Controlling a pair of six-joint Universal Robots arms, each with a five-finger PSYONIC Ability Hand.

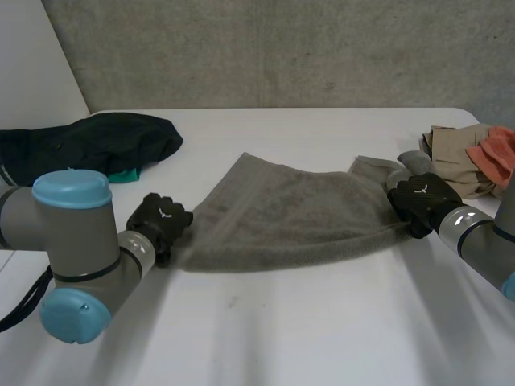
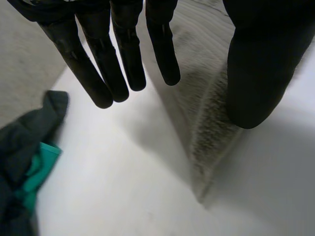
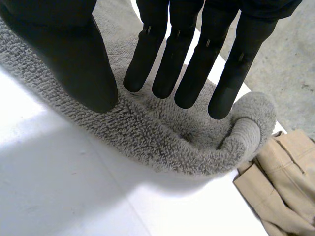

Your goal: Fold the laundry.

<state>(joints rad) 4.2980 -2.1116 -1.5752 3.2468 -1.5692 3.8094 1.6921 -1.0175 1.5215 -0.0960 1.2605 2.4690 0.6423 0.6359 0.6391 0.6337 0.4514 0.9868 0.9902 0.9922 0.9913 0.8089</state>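
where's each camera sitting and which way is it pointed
Head view: between and behind the arms, looking down at the table; both arms show, left hand and right hand at the ends of the towel.
Left wrist view: on the left wrist, looking along the palm at a towel corner and dark clothes; its straight fingers show.
Right wrist view: on the right wrist, looking along the palm at the towel's bunched edge and tan clothes; its straight fingers show.
Shared: all three show the towel.
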